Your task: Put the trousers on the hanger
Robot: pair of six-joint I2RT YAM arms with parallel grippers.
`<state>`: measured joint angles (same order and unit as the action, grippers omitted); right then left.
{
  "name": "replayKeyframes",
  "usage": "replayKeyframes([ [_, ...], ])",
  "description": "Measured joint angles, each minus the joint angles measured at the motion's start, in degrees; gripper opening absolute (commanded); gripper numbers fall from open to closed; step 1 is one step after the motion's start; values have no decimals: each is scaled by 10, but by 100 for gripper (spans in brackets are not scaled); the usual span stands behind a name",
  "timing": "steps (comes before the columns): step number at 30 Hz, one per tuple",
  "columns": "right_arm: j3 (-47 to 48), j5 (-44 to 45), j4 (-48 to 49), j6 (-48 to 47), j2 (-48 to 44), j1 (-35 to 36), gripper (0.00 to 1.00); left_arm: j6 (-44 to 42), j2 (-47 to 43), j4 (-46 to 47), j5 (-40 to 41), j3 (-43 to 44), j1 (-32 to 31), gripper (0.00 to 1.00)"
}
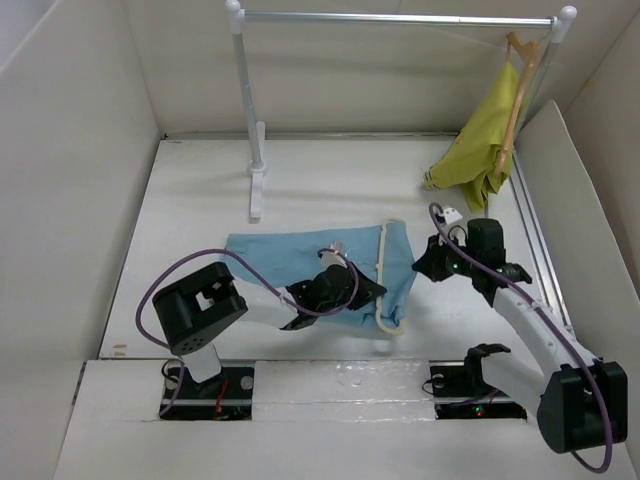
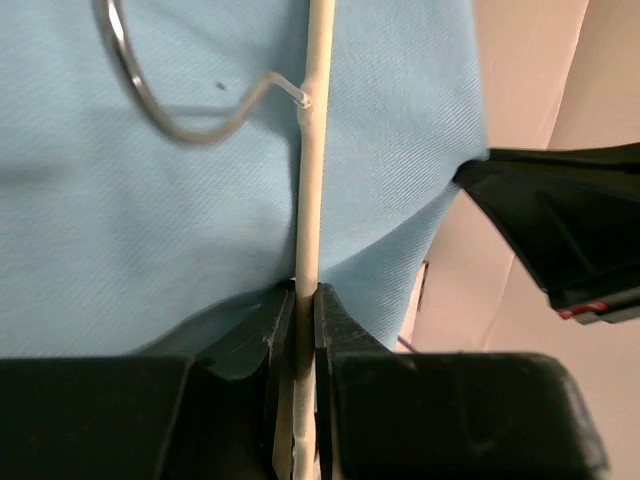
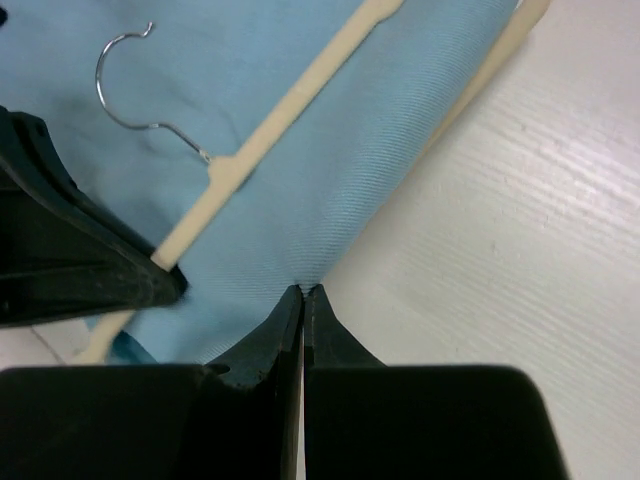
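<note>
Left tool [image 2: 305, 300]: jaws clamped on the hanger [image 2: 311, 180], holding one thin cream arm edge-on. That arm runs straight ahead from the tips. The wire hook [image 2: 180, 105] branches off it further ahead and curls to the left. The trousers [image 2: 150, 230] lie flat under and ahead of this tool, light blue, filling most of its wrist view.

Right tool [image 3: 303, 292]: jaws together, pinched on the trousers' edge. The cloth draws to a point right at the tips, then spreads ahead and to the left. Bare worktop [image 3: 520, 230] is to the right of the tips. One hanger arm crosses over the cloth ahead of this tool. A second cream bar runs along the cloth's far right edge, touching it. Can't tell whether the cloth wraps round that bar.

The tools are near each other. The left tool's black finger shows at the left of the right wrist view, on the hanger arm. From above, both work the right end of the trousers: left tool on top of the cloth, right tool at its edge.

Well beyond both tools is a white rail [image 1: 400, 17]. A yellow-green garment [image 1: 485, 140] hangs on a wooden hanger [image 1: 518, 90] at its right end.
</note>
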<state>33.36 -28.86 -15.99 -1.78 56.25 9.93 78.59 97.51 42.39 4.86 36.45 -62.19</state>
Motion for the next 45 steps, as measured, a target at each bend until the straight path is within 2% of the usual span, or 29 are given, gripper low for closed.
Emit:
replayKeyframes([
  [6, -6, -59, -65, -33, 1, -96, 0, 16, -20, -28, 12, -6, 3, 0],
  [7, -6, -72, -72, -36, 3, -108, 5, 17, -23, -28, 12, -8, 3, 0],
  [8, -6, -83, -75, -38, 5, -117, 21, 19, -26, -29, 13, -9, 3, 0],
  [10, -3, -94, -76, -49, 21, -125, 65, 17, -31, -35, 18, -11, 3, 0],
  [11, -1, -91, -72, -56, 34, -129, 72, 13, -32, -45, 24, -13, 3, 0],
  [13, 6, -91, -68, -74, 72, -129, 77, 4, -28, -64, 35, -14, 2, 0],
  [16, 3, -107, -63, -86, 113, -101, 78, -13, -9, -82, 49, 8, -11, 0],
  [21, -20, -120, -81, -90, 77, -72, 80, -21, 40, -84, 63, 60, -33, 0],
  [25, -37, -121, -85, -88, 24, -44, 70, -20, 49, -81, 67, 62, -37, 0],
  [28, -52, -122, -84, -85, 27, -17, 64, -19, 50, -78, 68, 62, -37, 0],
  [33, -77, -115, -96, -69, 22, -12, 63, -17, 51, -78, 70, 62, -37, 0],
  [36, -86, -114, -93, -58, 1, -9, 60, -17, 52, -80, 71, 64, -37, 0],
  [38, -94, -121, -85, -49, 1, -4, 51, -18, 55, -82, 72, 67, -37, 0],
  [42, -106, -134, -62, -34, 30, 8, 26, -23, 57, -88, 73, 72, -37, 0],
  [43, -106, -137, -55, -33, 40, 11, 7, -23, 58, -89, 73, 72, -37, 0],
  [44, -105, -140, -50, -31, 47, 11, 1, -23, 58, -90, 73, 72, -37, 0],
  [45, -103, -142, -49, -30, 51, 10, 0, -25, 58, -91, 73, 73, -37, 0],
])
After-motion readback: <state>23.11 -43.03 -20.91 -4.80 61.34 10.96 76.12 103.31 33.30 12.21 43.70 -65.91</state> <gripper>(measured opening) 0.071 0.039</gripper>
